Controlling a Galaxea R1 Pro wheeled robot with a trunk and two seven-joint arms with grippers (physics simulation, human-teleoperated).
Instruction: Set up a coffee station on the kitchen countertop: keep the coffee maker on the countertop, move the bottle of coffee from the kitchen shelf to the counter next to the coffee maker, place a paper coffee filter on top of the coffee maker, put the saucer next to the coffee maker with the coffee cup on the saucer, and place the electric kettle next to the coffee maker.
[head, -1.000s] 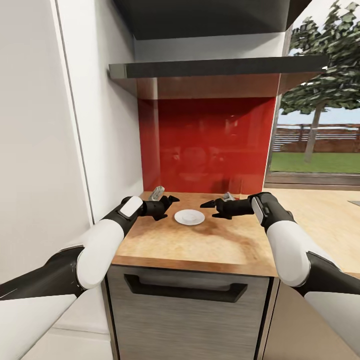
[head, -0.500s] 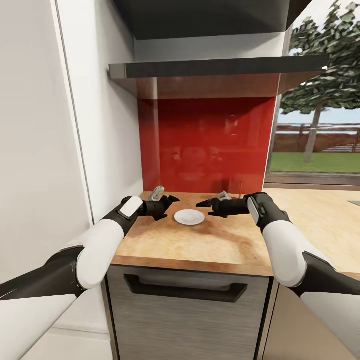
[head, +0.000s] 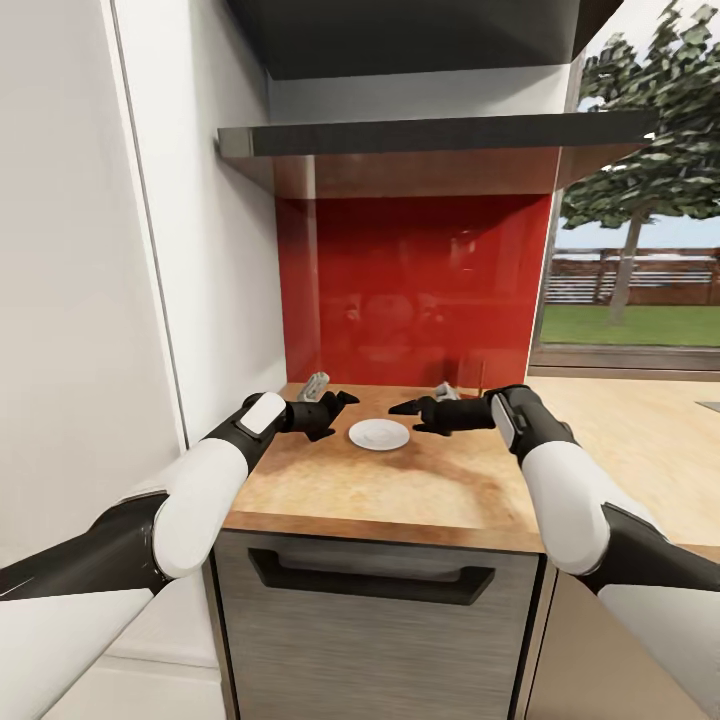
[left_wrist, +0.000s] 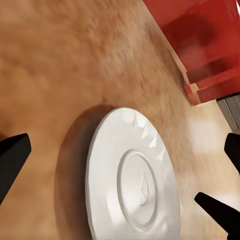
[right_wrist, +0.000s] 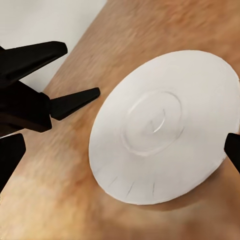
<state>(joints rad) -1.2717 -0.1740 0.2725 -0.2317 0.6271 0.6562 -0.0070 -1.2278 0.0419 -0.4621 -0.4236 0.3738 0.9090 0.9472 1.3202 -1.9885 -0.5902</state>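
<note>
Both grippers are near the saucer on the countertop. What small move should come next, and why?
Probably ease the right gripper a little closer to the saucer and lower it to the rim. The saucer lies flat on the countertop, ungrasped, between both open grippers; the left gripper waits at the other side.

bench: warm wood grain, matt | saucer: smooth white glazed look | backsplash: glossy red | tools: matt black | shelf: dark grey matt
</note>
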